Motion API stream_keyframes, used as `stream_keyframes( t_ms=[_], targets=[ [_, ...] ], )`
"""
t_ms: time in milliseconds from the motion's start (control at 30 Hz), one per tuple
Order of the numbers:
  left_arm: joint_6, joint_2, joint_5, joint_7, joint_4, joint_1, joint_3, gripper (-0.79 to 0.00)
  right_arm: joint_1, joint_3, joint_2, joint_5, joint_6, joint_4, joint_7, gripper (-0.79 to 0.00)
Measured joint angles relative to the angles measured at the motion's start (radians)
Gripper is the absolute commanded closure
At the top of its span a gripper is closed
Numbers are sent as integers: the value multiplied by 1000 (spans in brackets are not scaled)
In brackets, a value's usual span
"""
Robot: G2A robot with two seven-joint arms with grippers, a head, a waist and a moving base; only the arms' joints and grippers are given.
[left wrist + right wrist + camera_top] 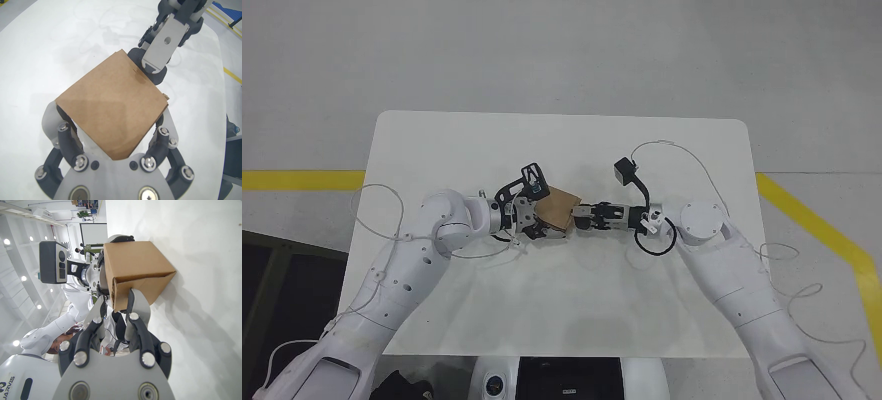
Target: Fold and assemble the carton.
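Observation:
A small brown carton (560, 207) is folded into a box shape and held just above the middle of the white table (542, 140). My left gripper (111, 110) is open around the carton (111, 106), one finger at each side. From the opposite side, my right gripper (117, 296) is part open at the carton's (136, 260) end edge. One of its fingers (137, 301) lies on the outer face and the other sits behind the corner. In the left wrist view, the right gripper (151, 68) touches the carton's far edge. Both grippers (532, 217) (577, 219) meet at the carton.
Thin white cables (682, 155) loop over the table beside each arm. Bare table surface lies all around the carton. A yellow floor line (302, 180) runs past the table's sides.

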Motion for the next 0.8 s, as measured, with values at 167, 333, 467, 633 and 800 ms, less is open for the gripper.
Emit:
stream_keyframes(
  t_ms=[167,333,467,633,800],
  targets=[
    [-3,0,1,1,-1,1,1,-785,-20,33,13,-8,14,-38,12,-65],
    [-2,0,0,1,0,0,2,-785,-35,54,22,-21,25,-53,7,0],
    [-3,-1,-1,-2,0,0,5,-785,-32,40,21,-37,35,-48,-2,0],
    [-4,-2,-4,-4,-3,-1,8,-785,-13,5,11,-35,39,-19,-7,0],
    [-7,-3,-4,-4,-2,-3,11,-785,17,-27,0,-25,29,10,-8,0]
  ],
)
